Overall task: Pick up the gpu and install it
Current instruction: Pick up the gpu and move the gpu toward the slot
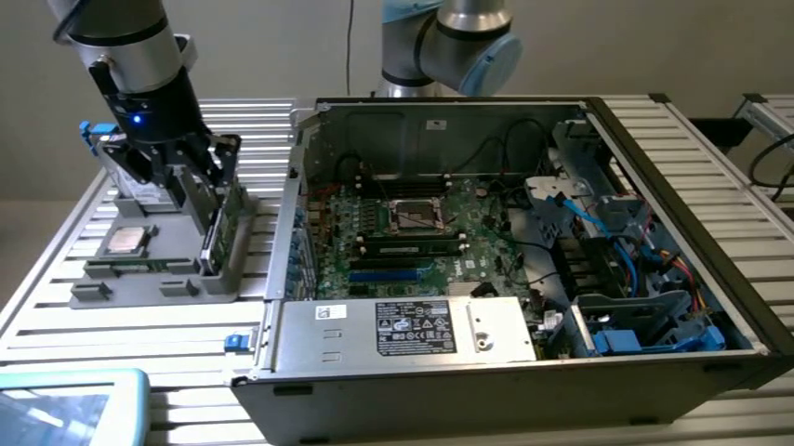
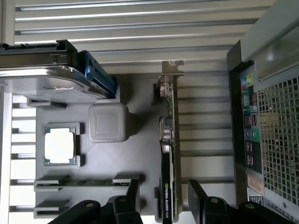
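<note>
The gpu [image 1: 214, 234] stands on edge in a slot of the grey parts tray [image 1: 174, 279] at the exterior view's left. Seen from above in the wrist view, the gpu [image 2: 169, 154] is a thin card with a black shroud and a silver end bracket. My gripper [image 1: 196, 178] hangs just above the tray, over the card. It is open: in the wrist view my gripper [image 2: 164, 196] has one black finger on each side of the card's end, with a gap on both sides. The open computer case [image 1: 645, 186] with its green motherboard [image 1: 410, 228] lies to the tray's right.
In the tray lie a silver drive [image 2: 46, 81], a square CPU chip [image 2: 60, 145], a memory stick [image 2: 84, 182] and a grey block [image 2: 108, 122]. The case's rear panel [image 2: 271, 121] is close beside the tray. A light-blue screen [image 1: 62, 409] sits at the slatted table's front corner.
</note>
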Motion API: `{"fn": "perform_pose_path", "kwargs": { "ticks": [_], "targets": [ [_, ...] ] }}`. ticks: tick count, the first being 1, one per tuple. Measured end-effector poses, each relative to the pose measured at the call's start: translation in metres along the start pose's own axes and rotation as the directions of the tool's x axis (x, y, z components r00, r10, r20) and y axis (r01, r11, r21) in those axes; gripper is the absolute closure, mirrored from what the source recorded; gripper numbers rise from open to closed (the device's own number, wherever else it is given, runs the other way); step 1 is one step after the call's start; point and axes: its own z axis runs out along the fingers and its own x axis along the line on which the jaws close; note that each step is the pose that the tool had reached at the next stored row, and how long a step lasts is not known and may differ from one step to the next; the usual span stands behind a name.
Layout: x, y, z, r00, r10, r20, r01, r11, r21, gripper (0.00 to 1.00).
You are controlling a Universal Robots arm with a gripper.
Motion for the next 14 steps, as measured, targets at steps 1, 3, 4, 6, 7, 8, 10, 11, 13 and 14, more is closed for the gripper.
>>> {"fn": "perform_pose_path", "kwargs": {
  "ticks": [1, 3, 4, 6, 7, 8, 10, 11, 13, 14],
  "targets": [
    [0.0, -0.0001, 0.0018, 1.0, 0.0, 0.0, 0.0, 1.0, 0.0, 0.46],
    [0.0, -0.0005, 0.0055, 1.0, 0.001, 0.0001, -0.001, 1.0, -0.0002, 0.46],
    [-0.001, -0.0009, 0.0073, 1.0, 0.001, 0.0002, -0.001, 1.0, -0.0005, 0.46],
    [-0.001, -0.0016, 0.0108, 1.0, 0.002, 0.0, -0.002, 1.0, -0.0032, 0.46],
    [-0.001, -0.002, 0.0123, 1.0, 0.002, -0.0002, -0.002, 1.0, -0.0065, 0.46],
    [-0.001, -0.0025, 0.0137, 1.0, 0.002, -0.0004, -0.002, 0.9999, -0.0106, 0.46],
    [-0.002, -0.0035, 0.0166, 1.0, 0.003, -0.0006, -0.003, 0.9998, -0.0184, 0.46],
    [-0.002, -0.004, 0.018, 1.0, 0.003, -0.0008, -0.003, 0.9997, -0.0224, 0.46],
    [-0.002, -0.0054, 0.0214, 1.0, 0.005, -0.001, -0.005, 0.9996, -0.0288, 0.46],
    [-0.002, -0.0062, 0.0232, 1.0, 0.005, -0.001, -0.005, 0.9995, -0.0313, 0.46]
  ]
}}
